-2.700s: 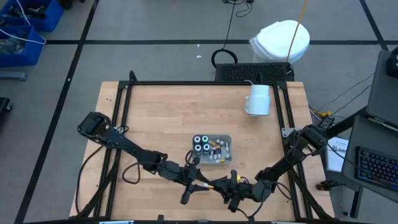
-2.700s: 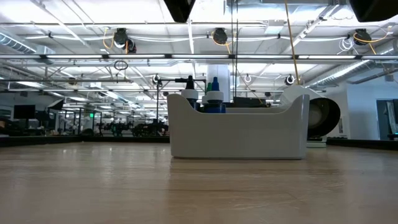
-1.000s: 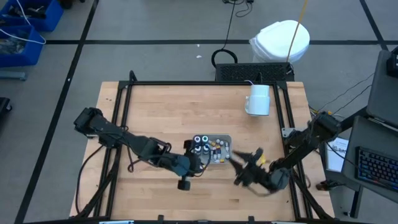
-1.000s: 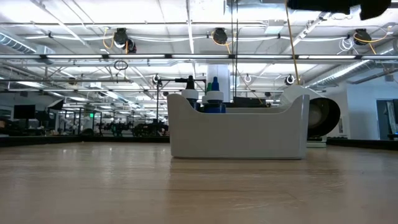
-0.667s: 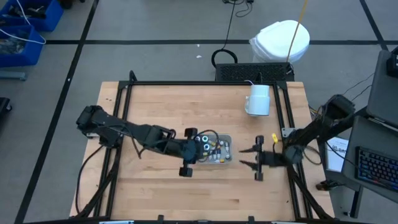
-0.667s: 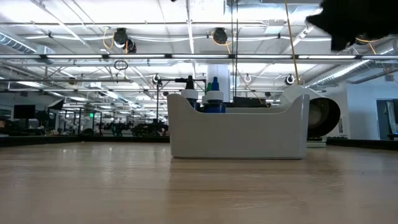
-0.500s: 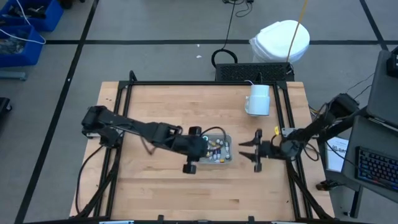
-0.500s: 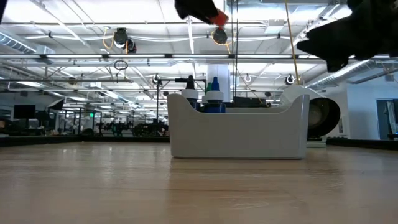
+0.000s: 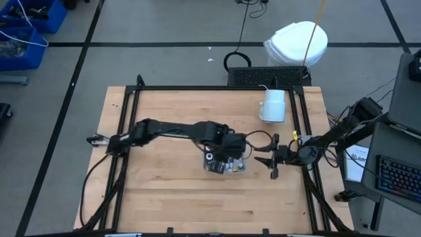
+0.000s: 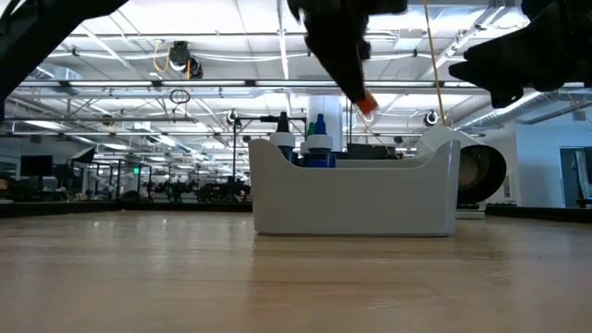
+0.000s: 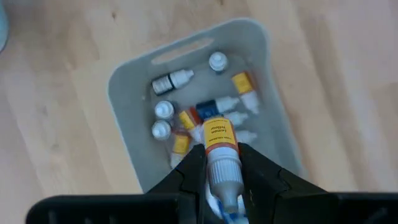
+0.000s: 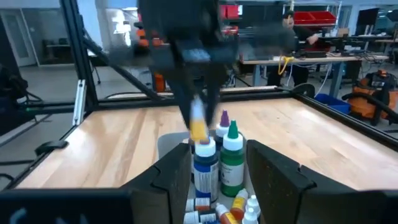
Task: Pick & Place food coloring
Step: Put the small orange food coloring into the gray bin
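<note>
Your left claw [image 11: 222, 171] is clamped on a small yellow dropper bottle [image 11: 219, 142], gripping its white cap end so the orange-collared body points down toward the tray [image 11: 124, 93]. In the high view that claw [image 9: 227, 150] hangs directly over the grey tray [image 9: 241, 170], which sits just right of the table's [image 9: 164, 118] centre. The bottle is above the tray, not yet inside it; the low view shows its tip [image 10: 366, 106] above the tray's rim [image 10: 351, 180].

Below it, the tray already holds the rest of the food coloring: small bottles lying on their sides [image 11: 239, 84] and white caps standing upright [image 11: 163, 109], plus taller blue [image 12: 205, 165] and green [image 12: 232, 163] bottles seen from the right wrist.

Your right claw [image 9: 268, 158] waits at 3 o'clock of the tray, just beside it, fingers partly open and holding nothing.

Watch these risks:
- The grip is on the narrow cap, so the bottle could pivot or slip out early if the arm jerks.
- Dropped from this height, it may bounce off the crowded bottles and hop over the low rim.
- Lowering too far could knock over the upright bottles.
- The right claw sits close enough that a sideways move by either arm could cause contact.
</note>
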Robot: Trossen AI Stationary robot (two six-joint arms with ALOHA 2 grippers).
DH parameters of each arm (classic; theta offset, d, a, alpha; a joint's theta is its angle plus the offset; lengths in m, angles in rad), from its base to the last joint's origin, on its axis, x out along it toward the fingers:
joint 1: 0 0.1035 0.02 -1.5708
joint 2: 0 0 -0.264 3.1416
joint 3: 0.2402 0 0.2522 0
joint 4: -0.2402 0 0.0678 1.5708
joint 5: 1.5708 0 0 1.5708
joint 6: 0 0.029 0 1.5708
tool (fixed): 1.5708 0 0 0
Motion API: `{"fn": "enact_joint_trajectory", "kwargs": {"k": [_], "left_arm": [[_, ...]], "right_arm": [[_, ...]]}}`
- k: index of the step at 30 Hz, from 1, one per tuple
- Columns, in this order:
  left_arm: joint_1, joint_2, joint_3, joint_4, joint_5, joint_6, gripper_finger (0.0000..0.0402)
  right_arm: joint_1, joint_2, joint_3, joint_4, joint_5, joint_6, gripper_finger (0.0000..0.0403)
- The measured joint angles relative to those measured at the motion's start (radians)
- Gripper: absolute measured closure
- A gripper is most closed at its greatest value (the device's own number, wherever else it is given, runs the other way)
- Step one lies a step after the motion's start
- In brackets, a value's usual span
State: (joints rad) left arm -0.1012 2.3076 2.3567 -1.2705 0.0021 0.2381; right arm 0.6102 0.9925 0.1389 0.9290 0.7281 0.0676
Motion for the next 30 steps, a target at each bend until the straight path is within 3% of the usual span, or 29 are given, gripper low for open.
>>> {"fn": "enact_joint_trajectory", "kwargs": {"k": [7,13,30], "left_arm": [[0.006,0.060,-0.021,0.054,-0.026,0.203,0.0328],[-0.013,0.081,-0.021,0.121,-0.150,0.361,0.0328],[-0.010,0.145,-0.021,0.142,-0.173,0.464,0.0328]], "right_arm": [[0.014,-0.034,0.000,-0.048,0.002,-0.030,0.0259],[0.014,-0.042,0.000,-0.057,0.004,-0.052,0.0261],[-0.009,-0.041,0.001,-0.075,0.008,-0.110,0.0261]]}}
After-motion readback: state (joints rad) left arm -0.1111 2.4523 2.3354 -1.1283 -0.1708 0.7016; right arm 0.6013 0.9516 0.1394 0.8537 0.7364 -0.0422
